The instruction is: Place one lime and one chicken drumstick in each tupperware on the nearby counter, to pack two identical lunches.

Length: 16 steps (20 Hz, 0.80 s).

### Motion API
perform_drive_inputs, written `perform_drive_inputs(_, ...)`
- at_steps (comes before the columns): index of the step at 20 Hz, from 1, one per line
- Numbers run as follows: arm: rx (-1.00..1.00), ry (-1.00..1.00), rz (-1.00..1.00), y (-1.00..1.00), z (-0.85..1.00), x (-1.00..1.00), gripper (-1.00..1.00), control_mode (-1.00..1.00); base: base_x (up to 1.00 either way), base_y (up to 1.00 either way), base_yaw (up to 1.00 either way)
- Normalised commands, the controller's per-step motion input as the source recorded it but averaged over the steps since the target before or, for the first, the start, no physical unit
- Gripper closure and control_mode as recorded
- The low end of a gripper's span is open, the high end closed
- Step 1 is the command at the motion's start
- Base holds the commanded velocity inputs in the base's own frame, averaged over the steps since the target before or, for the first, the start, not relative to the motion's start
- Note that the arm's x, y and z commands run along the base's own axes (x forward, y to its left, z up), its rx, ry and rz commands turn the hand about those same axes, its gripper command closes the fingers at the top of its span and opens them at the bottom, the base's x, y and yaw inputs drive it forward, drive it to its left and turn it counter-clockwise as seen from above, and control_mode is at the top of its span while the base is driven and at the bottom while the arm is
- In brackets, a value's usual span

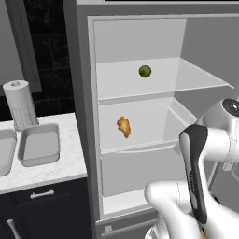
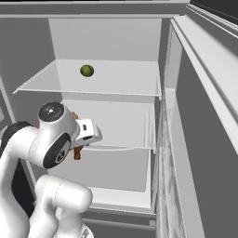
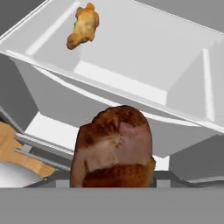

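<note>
My gripper [image 2: 77, 148] is shut on a brown roasted chicken drumstick [image 3: 114, 146], which covers the fingertips in the hand view. It hangs low in front of the open fridge. A second chicken drumstick [image 1: 123, 126] lies on the fridge's middle shelf, also seen as the drumstick [image 3: 83, 25] at the upper left of the hand view. A green lime [image 1: 144, 71] rests on the upper glass shelf. Two light-grey tupperware trays stand on the white counter [image 1: 70, 163] left of the fridge: one tupperware [image 1: 39, 144] in full, the other tupperware [image 1: 4, 151] cut by the left edge.
A white paper towel roll [image 1: 19, 105] stands behind the trays. The fridge's left wall [image 1: 81, 116] rises between the counter and the shelves. The open fridge door [image 2: 200, 139] stands along the right. Dark navy cabinets [image 1: 42, 205] sit under the counter.
</note>
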Motion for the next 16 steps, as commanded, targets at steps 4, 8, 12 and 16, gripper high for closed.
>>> perform_drive_inputs(4, -0.04, 0.0, 0.08, 0.29, 0.22, -0.72, 1.0, -1.0, 0.0, 0.0, 0.0)
perform_drive_inputs(8, -0.04, -0.01, 0.1, 0.28, -0.15, -0.64, 1.0, -1.0, 0.0, 0.0, 0.0)
perform_drive_inputs(12, -0.02, 0.0, 0.06, 0.16, -0.19, -0.48, 1.0, 1.0, -0.5, 0.16, 0.08)
perform_drive_inputs(16, 0.0, 0.0, 0.0, 0.0, 0.0, 0.0, 1.0, 1.0, -1.0, 0.62, 0.13)
